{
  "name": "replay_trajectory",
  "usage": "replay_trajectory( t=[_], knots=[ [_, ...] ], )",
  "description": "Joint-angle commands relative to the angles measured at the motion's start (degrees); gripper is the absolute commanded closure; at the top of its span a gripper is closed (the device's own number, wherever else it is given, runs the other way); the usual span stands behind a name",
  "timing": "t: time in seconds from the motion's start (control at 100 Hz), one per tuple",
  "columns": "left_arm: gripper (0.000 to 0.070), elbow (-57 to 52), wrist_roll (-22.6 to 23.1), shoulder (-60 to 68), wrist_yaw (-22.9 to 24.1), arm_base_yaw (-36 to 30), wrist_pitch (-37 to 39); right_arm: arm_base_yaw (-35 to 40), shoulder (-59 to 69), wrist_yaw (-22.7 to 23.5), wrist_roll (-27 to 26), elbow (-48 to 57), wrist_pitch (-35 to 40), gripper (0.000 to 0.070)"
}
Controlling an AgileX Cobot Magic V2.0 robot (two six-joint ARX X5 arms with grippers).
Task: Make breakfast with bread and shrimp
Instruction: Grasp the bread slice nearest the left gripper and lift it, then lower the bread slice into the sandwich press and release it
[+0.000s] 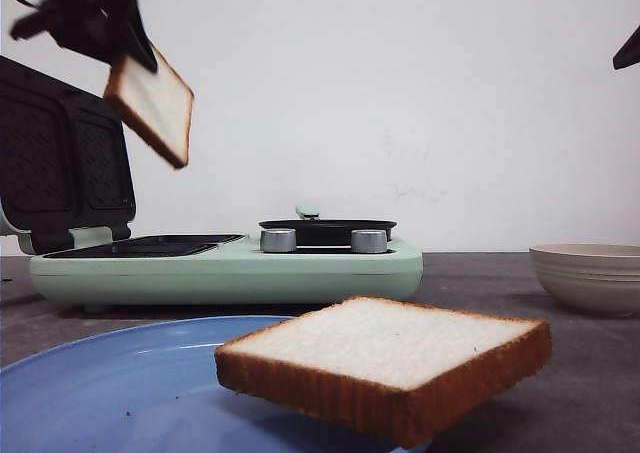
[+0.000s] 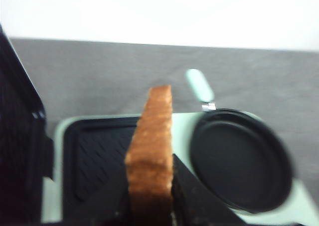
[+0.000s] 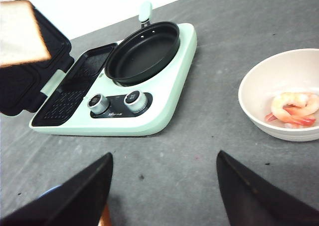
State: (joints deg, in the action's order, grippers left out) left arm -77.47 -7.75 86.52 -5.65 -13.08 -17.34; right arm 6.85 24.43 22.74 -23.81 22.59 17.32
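Evenly, softly lit throughout, with a bright white wall (image 1: 420,103) nearly washed out and only faint, diffuse shadows under the mint-green breakfast maker (image 1: 230,268) and the near bread slice (image 1: 385,363). Soft-focused in the left wrist view, with smeared edges on the held bread slice (image 2: 152,156) and the black round pan (image 2: 241,161). Sharper in the right wrist view, with mild glare on the pan rim and the pale bowl (image 3: 261,113), and the left gripper (image 1: 90,13) reduced to a dark, blurred silhouette in the front view.
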Motion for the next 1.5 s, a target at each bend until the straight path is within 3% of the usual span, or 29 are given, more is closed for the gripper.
replay_trajectory(
  t=[0.0,0.38,0.46,0.54,1.01,1.32,1.49],
  knots=[
    [0.0700,-3.74,7.30,3.06,3.23,-1.38,0.96,0.20,0.20,-0.11,0.70,0.79,-0.61,0.0294],
    [0.0700,-10.34,41.86,16.57,24.22,-8.85,5.99,0.20,0.20,-0.33,0.74,0.79,-0.55,0.0294],
    [0.0700,-10.34,49.20,18.21,25.57,-9.53,6.58,0.20,0.20,-0.33,0.74,0.79,-0.52,0.0294],
    [0.0699,-10.34,53.64,19.45,25.55,-9.73,7.04,0.20,0.20,-0.31,0.83,0.79,-0.52,0.0294],
    [0.0699,-10.34,64.32,23.32,21.64,-9.42,7.23,0.61,0.20,-0.35,3.32,0.77,-0.09,0.0294],
    [0.0700,-10.34,65.79,25.35,21.31,-8.13,5.68,1.77,0.20,-0.72,3.63,0.77,-0.02,0.0294],
    [0.0700,-10.32,65.75,25.94,18.45,-7.02,4.52,1.77,0.22,-0.74,3.65,0.77,0.00,0.0294]
  ],
)
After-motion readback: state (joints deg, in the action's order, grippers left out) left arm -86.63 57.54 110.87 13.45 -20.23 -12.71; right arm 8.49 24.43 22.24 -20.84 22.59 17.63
